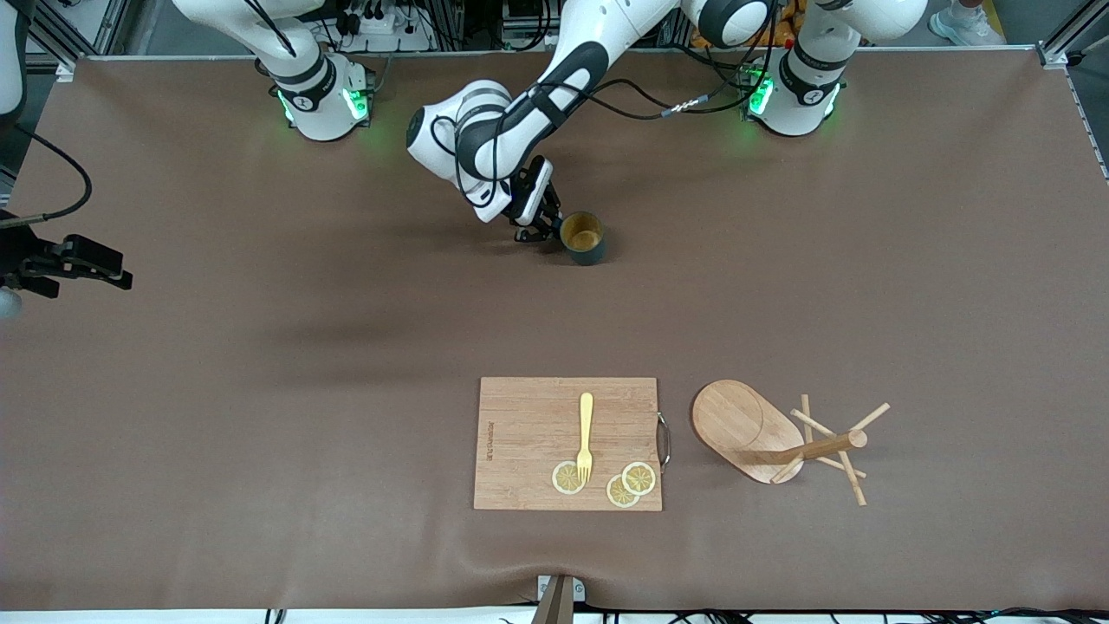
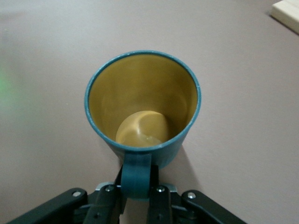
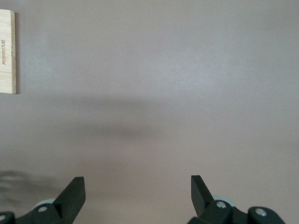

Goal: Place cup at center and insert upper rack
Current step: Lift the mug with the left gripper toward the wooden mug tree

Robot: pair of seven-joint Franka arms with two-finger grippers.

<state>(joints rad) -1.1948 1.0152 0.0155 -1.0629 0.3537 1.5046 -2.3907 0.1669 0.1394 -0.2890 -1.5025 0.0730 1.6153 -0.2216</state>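
The dark teal cup [image 1: 582,237] stands upright near the middle of the table, toward the robots' bases; its tan inside shows in the left wrist view [image 2: 142,107]. My left gripper [image 1: 548,227] is shut on the cup's handle [image 2: 137,175], with one finger at each side of it. The wooden mug tree [image 1: 780,444] stands upright near the front camera, toward the left arm's end; its oval base [image 1: 736,423] lies flat and its pegs point sideways. My right gripper [image 1: 117,276] waits open and empty over the right arm's end of the table [image 3: 138,184].
A rectangular wooden cutting board [image 1: 567,442] lies beside the mug tree and carries a yellow fork [image 1: 586,436] and three lemon slices [image 1: 622,485]. A corner of the board shows in the right wrist view [image 3: 7,51]. The brown table cover [image 1: 260,390] spreads all round.
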